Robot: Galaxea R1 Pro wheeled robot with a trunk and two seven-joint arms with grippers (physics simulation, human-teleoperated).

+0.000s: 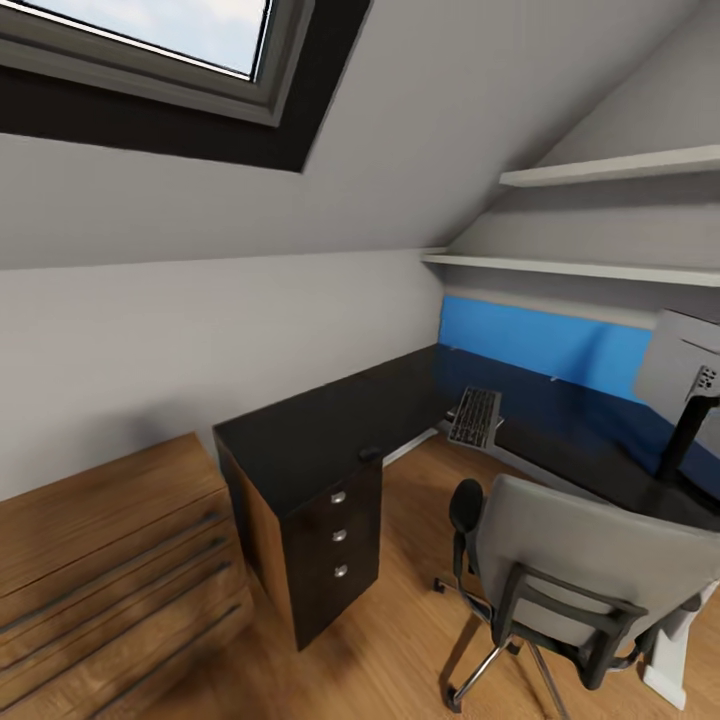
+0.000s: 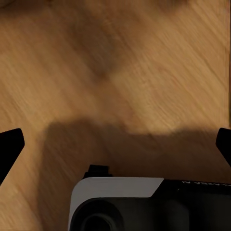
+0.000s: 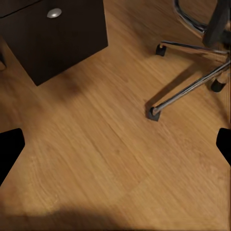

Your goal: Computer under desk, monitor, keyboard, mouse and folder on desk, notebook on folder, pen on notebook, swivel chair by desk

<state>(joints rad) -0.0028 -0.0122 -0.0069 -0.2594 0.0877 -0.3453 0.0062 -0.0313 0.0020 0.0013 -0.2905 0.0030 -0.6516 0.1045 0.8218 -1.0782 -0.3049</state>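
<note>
Facing the desk, we see the keyboard just right of centre; both grippers spread wide, empty.

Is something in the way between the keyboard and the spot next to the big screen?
Nothing visible is. The keyboard already lies on the desk, sticking out over its inner edge. The glossy black top between it and the monitor looks bare. The swivel chair stands on the floor in front, not on that path.
</note>
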